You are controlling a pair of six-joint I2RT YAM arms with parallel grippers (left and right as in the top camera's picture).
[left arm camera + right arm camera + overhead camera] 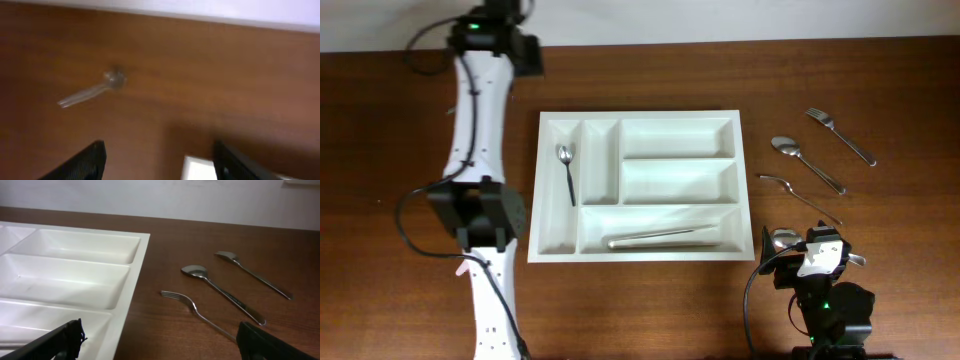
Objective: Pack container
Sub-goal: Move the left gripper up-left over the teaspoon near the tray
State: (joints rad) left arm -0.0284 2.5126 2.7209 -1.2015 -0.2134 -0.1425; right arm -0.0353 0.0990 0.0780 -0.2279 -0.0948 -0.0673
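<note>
The container (650, 116) is a white compartment tray in the middle of the table. A small spoon (566, 170) lies in its left narrow compartment. A long metal utensil (665, 238) lies in the long bottom one. My left arm stretches along the tray's left side. Its gripper (159, 146) is open over bare wood, with a white corner (197, 169) low between the fingers. My right gripper (160, 330) (810, 248) is open and empty near the container's (136, 280) right rim.
Right of the tray lie a fork (800, 197) (192, 307), a spoon (807, 163) (220, 292) and a second fork (842, 137) (252, 275). A pale, blurred spoon (92, 91) lies on the wood in the left wrist view. A wall borders the table's far edge.
</note>
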